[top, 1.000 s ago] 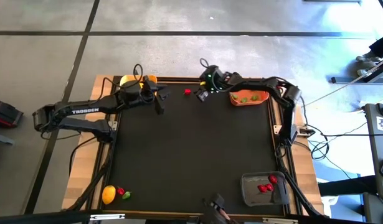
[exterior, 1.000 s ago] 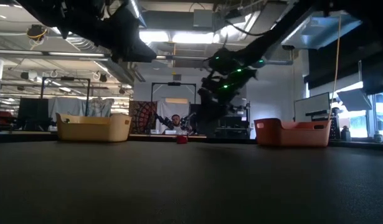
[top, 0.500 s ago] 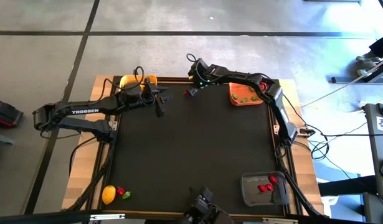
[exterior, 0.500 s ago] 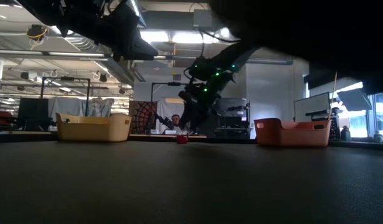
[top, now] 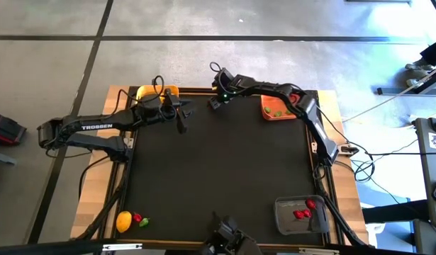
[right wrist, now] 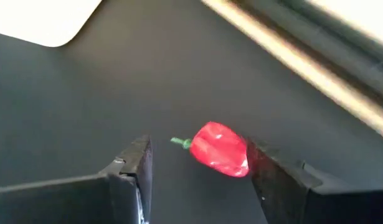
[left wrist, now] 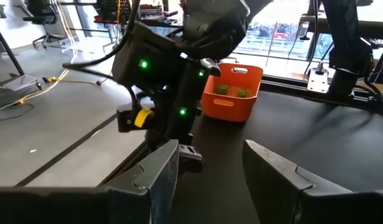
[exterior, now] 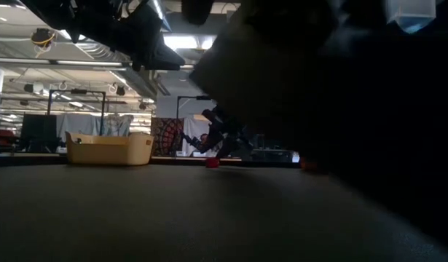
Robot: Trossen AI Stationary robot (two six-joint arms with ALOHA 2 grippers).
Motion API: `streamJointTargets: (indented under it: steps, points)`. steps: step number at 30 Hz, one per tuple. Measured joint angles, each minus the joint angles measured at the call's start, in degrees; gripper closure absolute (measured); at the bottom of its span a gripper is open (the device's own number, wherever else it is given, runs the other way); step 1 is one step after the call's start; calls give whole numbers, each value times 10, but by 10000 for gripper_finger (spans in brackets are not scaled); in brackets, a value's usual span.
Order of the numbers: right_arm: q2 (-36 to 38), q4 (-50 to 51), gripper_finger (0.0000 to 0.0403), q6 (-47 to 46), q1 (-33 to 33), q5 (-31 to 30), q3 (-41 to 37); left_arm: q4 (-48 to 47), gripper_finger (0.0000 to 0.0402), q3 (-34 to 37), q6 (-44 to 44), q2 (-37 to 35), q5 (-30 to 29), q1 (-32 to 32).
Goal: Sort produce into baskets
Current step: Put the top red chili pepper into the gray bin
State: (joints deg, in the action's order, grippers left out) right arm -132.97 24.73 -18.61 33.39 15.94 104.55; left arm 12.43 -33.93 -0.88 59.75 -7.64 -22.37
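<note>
At the near left corner of the black table (top: 218, 184) lie a yellow lemon (top: 123, 222), a small red piece (top: 137, 218) and a small green piece (top: 144, 222), close together; at the near right corner a dark grey basket (top: 283, 221) holds red pieces (top: 301, 212); farther back, at the far left, the left gripper (top: 181, 119) hangs above the table just beside the yellow-orange basket (exterior: 111, 149), its fingers (left wrist: 160, 171) standing apart with nothing between them; at the far edge near the middle, the right gripper (right wrist: 200, 171) is down at the table over a red pepper (right wrist: 220, 149) with a green stem; the pepper lies between its parted fingers, close against one, and I cannot tell whether they grip it; to the right of it, the orange-red basket (left wrist: 231, 93) holds green pieces (left wrist: 231, 91).
</note>
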Motion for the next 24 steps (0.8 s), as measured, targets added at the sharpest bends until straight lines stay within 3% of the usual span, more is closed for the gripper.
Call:
streamJointTargets:
  steps: [4,24]
  points:
    - [-11,-25,207,-11,0,29,-1,0,228,0,-6,0,0,0]
    - [-11,18,207,47,0,47,0,-15,228,0,-5,0,0,1]
